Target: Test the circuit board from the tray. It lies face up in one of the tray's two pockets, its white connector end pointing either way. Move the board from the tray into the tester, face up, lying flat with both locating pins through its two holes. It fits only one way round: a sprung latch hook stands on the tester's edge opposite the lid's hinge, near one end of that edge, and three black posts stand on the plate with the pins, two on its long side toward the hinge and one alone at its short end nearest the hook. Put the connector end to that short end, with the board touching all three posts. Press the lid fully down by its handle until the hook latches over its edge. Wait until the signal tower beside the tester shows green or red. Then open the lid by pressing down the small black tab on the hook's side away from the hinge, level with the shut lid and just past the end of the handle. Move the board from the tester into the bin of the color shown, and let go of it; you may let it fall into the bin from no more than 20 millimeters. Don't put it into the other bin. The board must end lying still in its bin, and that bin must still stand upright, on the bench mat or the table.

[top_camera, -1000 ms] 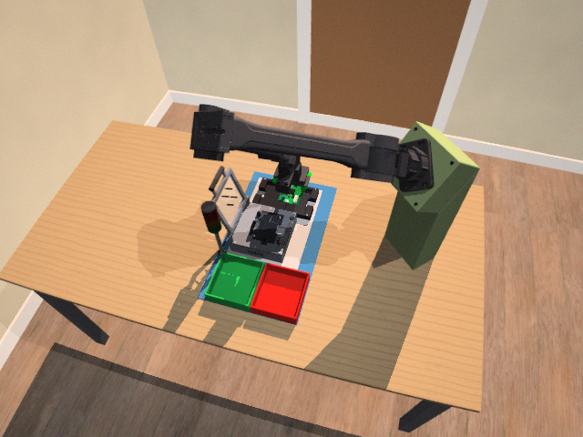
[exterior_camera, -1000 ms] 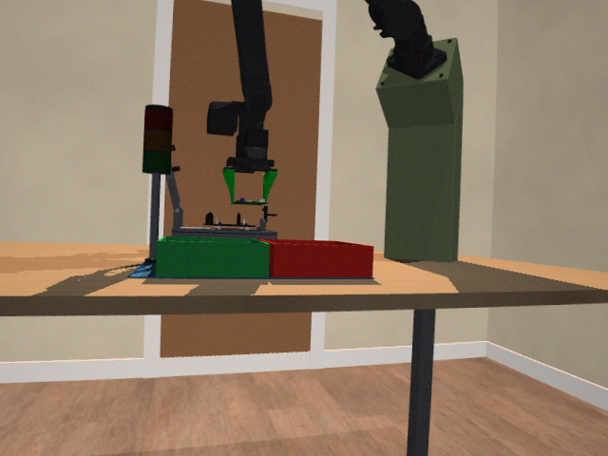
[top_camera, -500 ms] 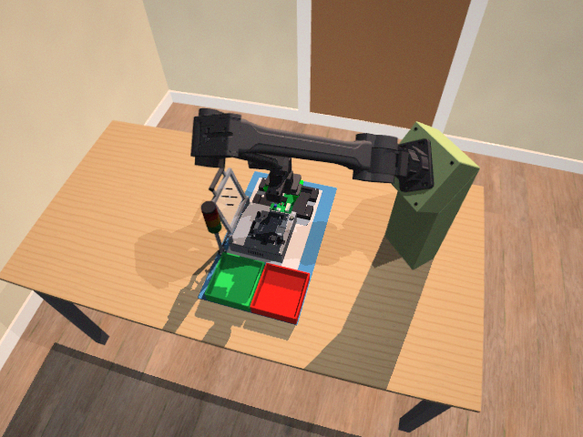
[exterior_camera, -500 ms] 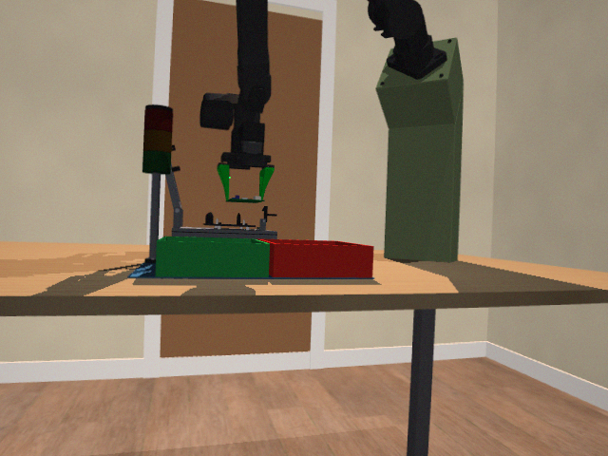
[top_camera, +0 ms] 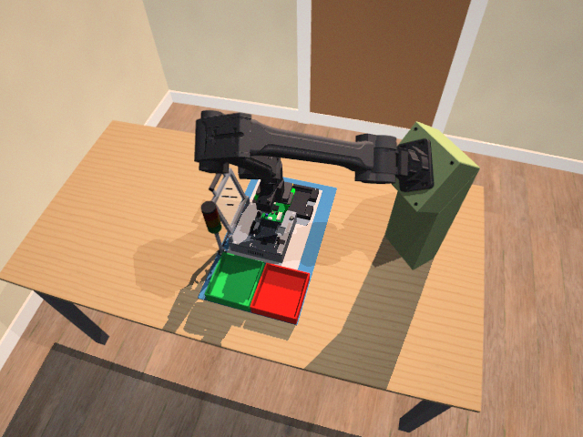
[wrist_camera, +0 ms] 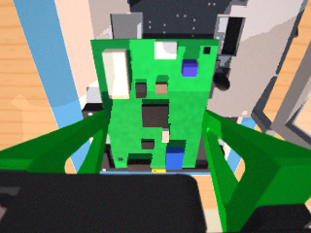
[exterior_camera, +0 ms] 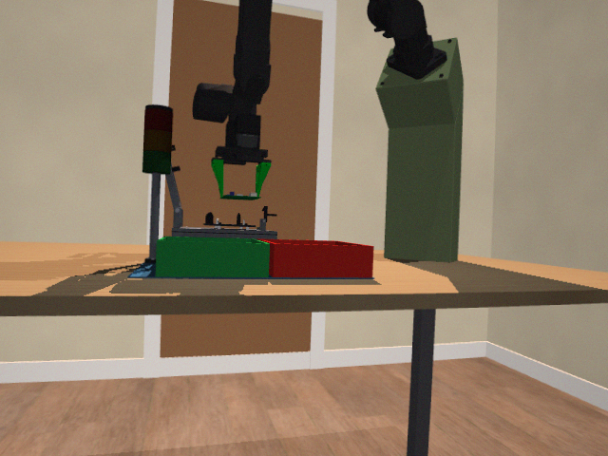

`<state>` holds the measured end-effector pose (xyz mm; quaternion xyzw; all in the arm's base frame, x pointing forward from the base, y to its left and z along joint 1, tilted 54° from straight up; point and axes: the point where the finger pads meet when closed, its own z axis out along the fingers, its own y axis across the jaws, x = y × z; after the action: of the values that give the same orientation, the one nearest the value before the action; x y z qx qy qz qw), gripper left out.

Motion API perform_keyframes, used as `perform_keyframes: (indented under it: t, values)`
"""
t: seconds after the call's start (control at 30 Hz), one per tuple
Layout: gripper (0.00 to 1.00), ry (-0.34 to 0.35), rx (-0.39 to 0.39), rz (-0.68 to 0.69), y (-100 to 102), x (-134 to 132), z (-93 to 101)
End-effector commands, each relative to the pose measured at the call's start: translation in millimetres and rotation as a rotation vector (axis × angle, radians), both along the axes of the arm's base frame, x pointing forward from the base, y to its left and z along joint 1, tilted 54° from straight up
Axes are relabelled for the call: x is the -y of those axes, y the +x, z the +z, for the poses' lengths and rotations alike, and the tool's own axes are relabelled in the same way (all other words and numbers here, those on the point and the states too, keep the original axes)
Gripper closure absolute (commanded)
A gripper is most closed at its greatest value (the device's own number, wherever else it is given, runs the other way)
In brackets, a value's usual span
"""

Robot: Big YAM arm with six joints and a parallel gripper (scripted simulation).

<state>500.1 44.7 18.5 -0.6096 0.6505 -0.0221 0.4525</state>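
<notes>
Gripping the circuit board (wrist_camera: pixel 155 104) by its two long edges, the gripper (exterior_camera: pixel 239 192) hangs above the tester (exterior_camera: pixel 223 231), well clear of the black posts on its plate. Its green fingers stand fairly wide, spread to the board's width, and the board lies level between their tips in the exterior view. Seen from the wrist, the board is face up, with its white connector (wrist_camera: pixel 116 74) at the far left corner and a blue part near each end.

In the top view the board (top_camera: pixel 281 209) sits over the tester, with the dark tray (top_camera: pixel 306 198) behind it. The tester's lid (top_camera: pixel 228 195) stands open, tilted up on the side of the signal tower (exterior_camera: pixel 157 140), whose lamps all look dark, though shade there makes this hard to judge.

On the blue mat (top_camera: pixel 329 198), the green bin (top_camera: pixel 235 280) and the red bin (top_camera: pixel 281 292) touch side by side in front of the tester
</notes>
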Motion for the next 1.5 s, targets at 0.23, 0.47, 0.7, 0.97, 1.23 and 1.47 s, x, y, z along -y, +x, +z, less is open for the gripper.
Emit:
perform_keyframes:
  t: [0.23,0.47,0.7,0.97,1.23,1.47]
  values:
    - [0.28,0.013,-0.001,-0.018,0.2,-12.3,28.3]
    - [0.28,0.013,0.008,-0.008,4.4,-26.6,43.5]
    - [0.28,0.014,0.007,-0.008,3.9,-31.5,48.6]
    - [0.28,0.013,0.008,-0.01,4.1,-31.2,50.8]
    - [0.28,0.012,0.009,-0.015,4.7,-28.7,51.2]
    - [0.28,0.012,0.009,-0.015,4.7,-28.7,51.1]
